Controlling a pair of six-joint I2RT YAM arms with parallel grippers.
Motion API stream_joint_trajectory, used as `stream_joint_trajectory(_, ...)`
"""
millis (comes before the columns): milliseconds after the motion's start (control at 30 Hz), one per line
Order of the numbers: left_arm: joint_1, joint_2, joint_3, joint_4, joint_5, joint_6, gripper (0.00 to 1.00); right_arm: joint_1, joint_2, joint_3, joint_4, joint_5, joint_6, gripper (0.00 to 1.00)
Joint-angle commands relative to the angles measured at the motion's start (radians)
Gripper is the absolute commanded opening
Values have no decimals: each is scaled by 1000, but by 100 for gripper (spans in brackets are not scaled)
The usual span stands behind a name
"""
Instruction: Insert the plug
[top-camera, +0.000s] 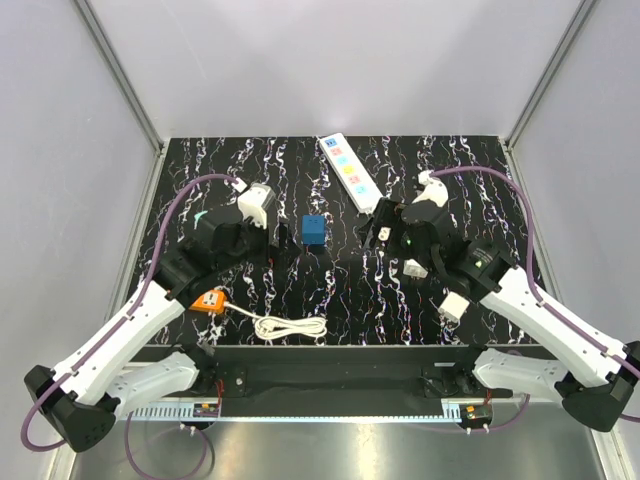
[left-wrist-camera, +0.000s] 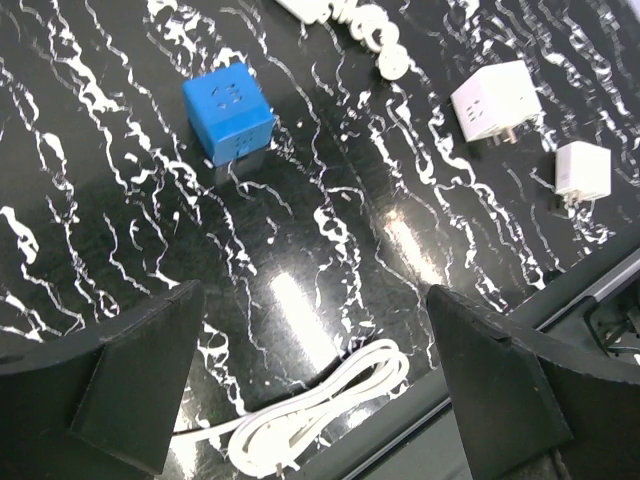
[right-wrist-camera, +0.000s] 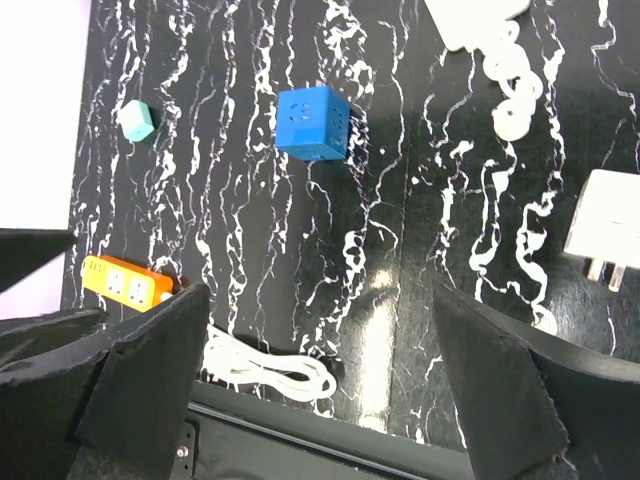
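Observation:
The plug (top-camera: 314, 230) is a royal-blue cube standing free on the black marbled table, between my two grippers. It also shows in the left wrist view (left-wrist-camera: 228, 111) and the right wrist view (right-wrist-camera: 313, 122). The white power strip (top-camera: 349, 171) lies at the back, right of the middle, with coloured sockets facing up. My left gripper (top-camera: 283, 238) hovers just left of the plug, open and empty (left-wrist-camera: 315, 295). My right gripper (top-camera: 378, 232) hovers right of the plug, near the strip's front end, open and empty (right-wrist-camera: 322, 290).
An orange socket block (top-camera: 210, 301) with a coiled white cord (top-camera: 290, 326) lies front left. A pale teal cube (right-wrist-camera: 137, 120) sits at the left. Two white adapters (top-camera: 415, 268) (top-camera: 454, 305) lie by the right arm. The strip's coiled cord (right-wrist-camera: 510, 90) lies next to it.

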Motion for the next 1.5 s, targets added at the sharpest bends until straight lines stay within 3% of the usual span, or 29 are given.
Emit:
stream_joint_trajectory(0,-1,-10,36,58,28,-6,99,-2,-24,-34,-8,31,38,100)
stream_joint_trajectory(200,-1,-9,12,58,20,24,99,-2,-46,-108,-59,78,41,100)
stream_joint_trajectory(333,-1,-25,-2,58,-10,27,99,-25,37,-116,-141,205,-14,100)
stream_joint_trajectory(533,-1,-36,-26,64,-9,24,99,-233,232,-21,-231,269,-102,100)
stream_joint_trajectory(933,-1,-44,-37,62,-35,8,99,-313,378,-114,-31,72,-232,100)
stream_joint_trajectory(1200,-1,-36,-37,66,-33,-21,99,-334,471,-143,53,86,-275,100)
stream_joint_trajectory(1333,-2,-19,-30,59,11,-47,99,-347,543,-140,79,48,-317,95)
stream_joint_trajectory(1467,5,33,15,29,86,-84,99,-351,553,-143,58,23,-245,96)
